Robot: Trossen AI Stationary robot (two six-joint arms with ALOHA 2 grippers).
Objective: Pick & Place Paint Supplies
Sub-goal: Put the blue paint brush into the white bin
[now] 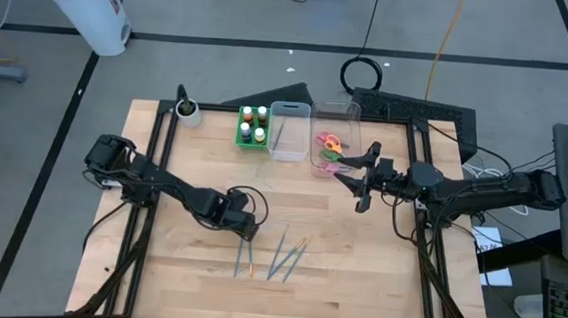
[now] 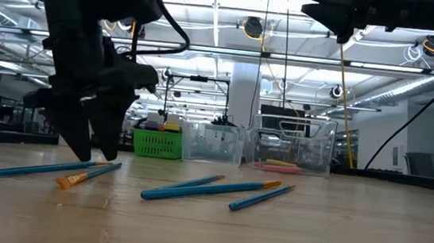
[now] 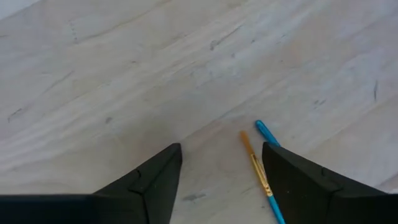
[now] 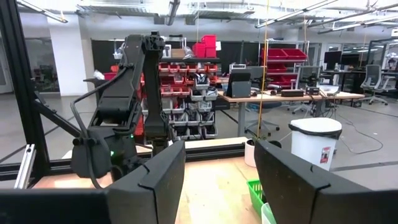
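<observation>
Several thin blue-handled brushes (image 1: 277, 257) (image 2: 219, 187) lie flat on the wooden table near its near edge. My left gripper (image 1: 247, 233) (image 2: 94, 153) (image 3: 221, 148) points down over the leftmost ones, open, fingertips close to the tabletop. A brush with orange bristles (image 3: 256, 165) (image 2: 88, 175) lies between its fingers, close to one of them, and a second blue handle end (image 3: 266, 132) lies beside it. My right gripper (image 1: 355, 174) (image 4: 219, 144) is open, held level and high beside the bins. White-capped paint bottles (image 1: 253, 125) stand in the green tray. Scissors (image 1: 330, 147) lie in a clear bin.
Two clear bins (image 1: 288, 129) (image 1: 335, 117) stand next to the green tray (image 1: 240, 134) at the far side of the table. A white cup (image 1: 188, 112) sits at the far left corner. Black frame rails (image 1: 161, 140) run along the table's sides. Bare wood lies between the arms.
</observation>
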